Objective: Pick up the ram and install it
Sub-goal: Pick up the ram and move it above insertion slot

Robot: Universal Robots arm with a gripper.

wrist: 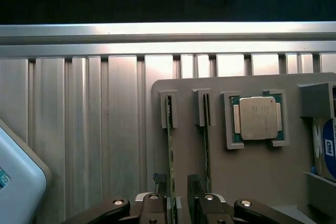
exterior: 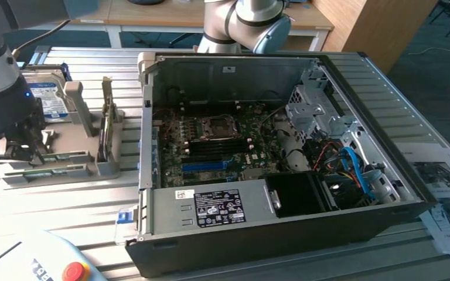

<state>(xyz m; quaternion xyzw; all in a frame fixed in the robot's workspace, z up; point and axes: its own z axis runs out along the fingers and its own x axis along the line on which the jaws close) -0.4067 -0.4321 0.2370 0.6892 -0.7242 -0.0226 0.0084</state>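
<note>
My jaws released, straddling ram (wrist: 169,145). Stick stands on edge in grey holder (wrist: 247,177) slots, so both faces reachable. Seemingly no contact yet.

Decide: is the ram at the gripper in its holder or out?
In. The ram stands on edge, its end slotted in the grey holder; the open gripper straddles it.

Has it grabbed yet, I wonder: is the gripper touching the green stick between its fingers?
Cannot tell. In the wrist view the gripper straddles the ram; one finger stands clear, the other looks flush.
</note>
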